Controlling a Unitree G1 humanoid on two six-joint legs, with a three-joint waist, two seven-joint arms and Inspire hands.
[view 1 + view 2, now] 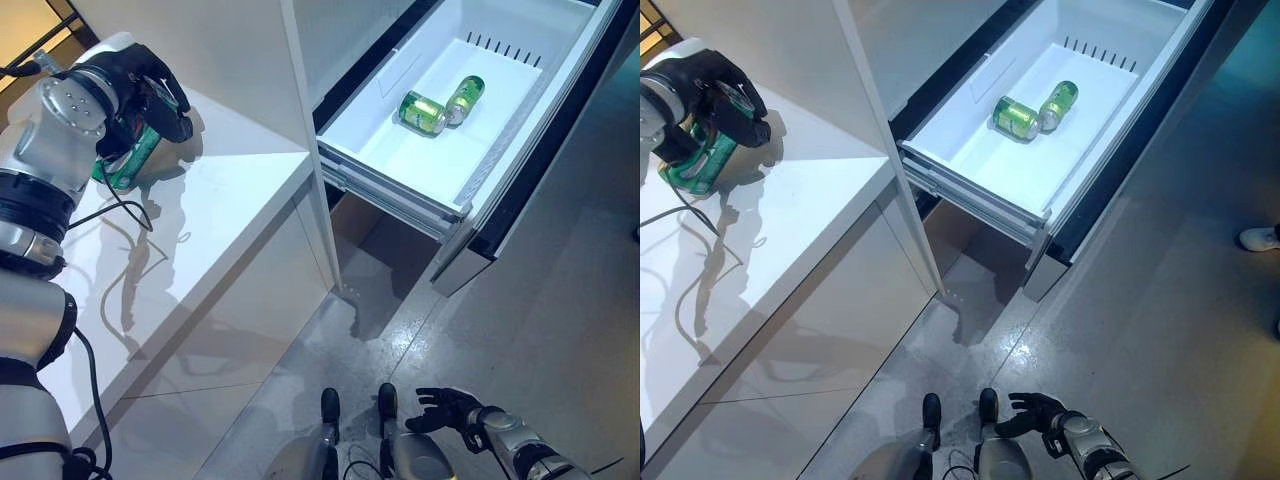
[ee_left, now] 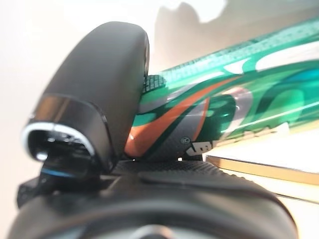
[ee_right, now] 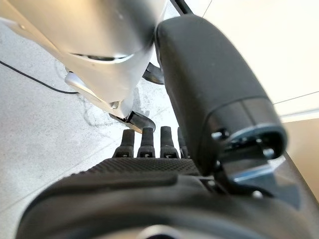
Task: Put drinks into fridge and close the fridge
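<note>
My left hand [image 1: 150, 85] is curled round a green can [image 1: 133, 158] that rests tilted on the white counter [image 1: 230, 210] at the far left. In the left wrist view the thumb [image 2: 107, 84] presses against the green can [image 2: 239, 94]. Green cans [image 1: 440, 105] lie on their sides in the open white fridge drawer [image 1: 400, 160], which is pulled out at the upper right. My right hand [image 1: 450, 408] hangs low near the floor, fingers relaxed and empty; it also shows in the right wrist view [image 3: 149, 144].
The fridge's white side panel [image 1: 240, 60] stands between the counter and the drawer. The drawer's dark front [image 1: 540, 170] juts over the grey floor [image 1: 540, 320]. A person's white shoe [image 1: 1260, 238] shows at the far right.
</note>
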